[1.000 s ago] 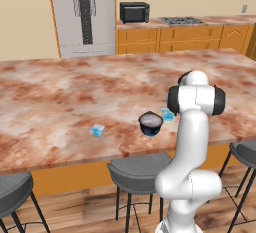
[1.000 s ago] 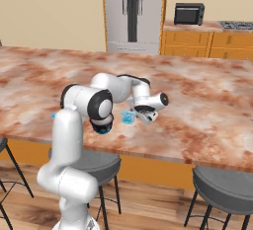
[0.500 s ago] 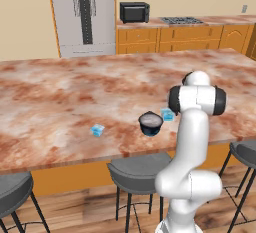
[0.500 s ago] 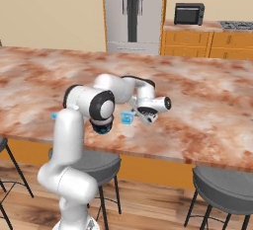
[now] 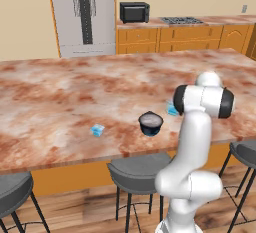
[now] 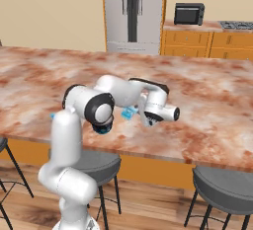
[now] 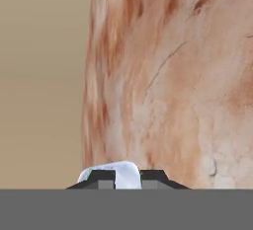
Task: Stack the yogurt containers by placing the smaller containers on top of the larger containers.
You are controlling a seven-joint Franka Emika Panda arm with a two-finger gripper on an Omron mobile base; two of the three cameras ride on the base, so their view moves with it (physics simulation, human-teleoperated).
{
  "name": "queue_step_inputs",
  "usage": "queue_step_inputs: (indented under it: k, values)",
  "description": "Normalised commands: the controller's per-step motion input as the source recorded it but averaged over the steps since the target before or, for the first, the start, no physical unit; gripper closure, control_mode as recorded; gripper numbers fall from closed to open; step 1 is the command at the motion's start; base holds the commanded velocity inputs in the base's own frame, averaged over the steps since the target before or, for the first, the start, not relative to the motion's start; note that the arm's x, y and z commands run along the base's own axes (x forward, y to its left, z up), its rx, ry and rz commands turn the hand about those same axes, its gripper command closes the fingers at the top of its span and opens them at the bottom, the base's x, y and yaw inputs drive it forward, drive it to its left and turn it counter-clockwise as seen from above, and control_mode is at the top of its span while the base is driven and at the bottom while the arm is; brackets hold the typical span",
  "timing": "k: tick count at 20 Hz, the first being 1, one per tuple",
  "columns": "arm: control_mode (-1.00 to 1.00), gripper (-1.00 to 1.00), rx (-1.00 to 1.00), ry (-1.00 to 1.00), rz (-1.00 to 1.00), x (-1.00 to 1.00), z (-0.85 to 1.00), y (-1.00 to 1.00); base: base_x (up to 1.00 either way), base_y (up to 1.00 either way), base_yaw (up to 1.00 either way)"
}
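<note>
Marbled reddish-brown stone covers the desk [image 5: 60,102], which runs across the middle of both base views. You have the dark round cup [image 5: 150,123] standing upright near the desk's front edge, just below centre in the left base view. One small light-blue cup [image 5: 97,130] sits to its left in that frame, well apart from it. A second light-blue cup [image 6: 129,112] lies at centre frame in the right base view, right at the arm's wrist; in the left base view you see it peeking out at the left edge of the arm's dark elbow joint. Your tool [image 7: 127,177] sits at the bottom centre of the hand view with its fingers [image 7: 103,178] drawn in and pinching a whitish top between them, which looks like that second cup. Whether it is lifted off the desk, you cannot tell.
</note>
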Motion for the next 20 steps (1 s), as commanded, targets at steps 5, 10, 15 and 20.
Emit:
queue_step_inputs:
  k: [5, 10, 15, 20]
  values:
    - [-1.0, 1.0, 0.0, -0.02, -0.04, -0.3, 0.99, 0.3, 0.0, 0.0, 0.0]
    - [-1.0, 1.0, 0.0, -0.08, 0.0, -0.65, 0.78, 0.1, 0.0, 0.0, 0.0]
    - [-1.0, 1.0, -0.03, -0.09, -0.01, -0.74, 0.61, 0.21, 0.0, 0.0, 0.0]
    - [-1.0, 1.0, -0.11, -0.04, -0.01, -0.61, 0.21, 0.32, 0.0, 0.0, 0.0]
